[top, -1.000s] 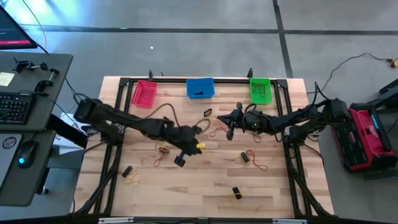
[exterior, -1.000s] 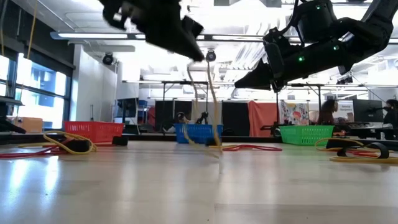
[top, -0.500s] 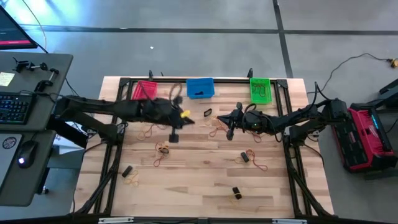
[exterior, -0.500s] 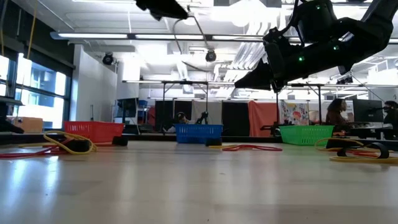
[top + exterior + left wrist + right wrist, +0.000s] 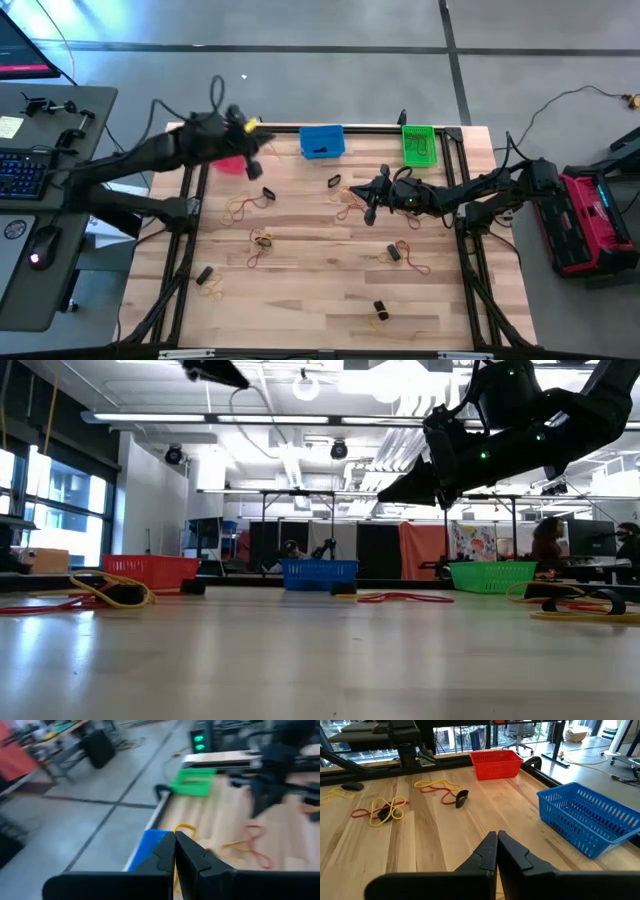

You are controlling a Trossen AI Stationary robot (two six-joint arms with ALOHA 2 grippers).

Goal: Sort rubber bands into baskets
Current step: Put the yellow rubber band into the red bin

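your left gripper [image 5: 175,851] is pinched shut on a yellow rubber band [image 5: 184,827], raised over the red basket [image 5: 232,164] at the table's back left. your right gripper [image 5: 497,851] hangs closed and empty mid-table, near the blue basket [image 5: 590,820].

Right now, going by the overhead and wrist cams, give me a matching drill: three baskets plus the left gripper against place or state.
Things:
1. red-pink basket
2. blue basket
3. green basket
4. left gripper

Place or state:
a. middle of the far edge
b. far right corner
c. shut on a yellow band, up in the air
d. far left, partly hidden under the left arm

Pairs: 1-d, 2-a, 3-b, 4-c
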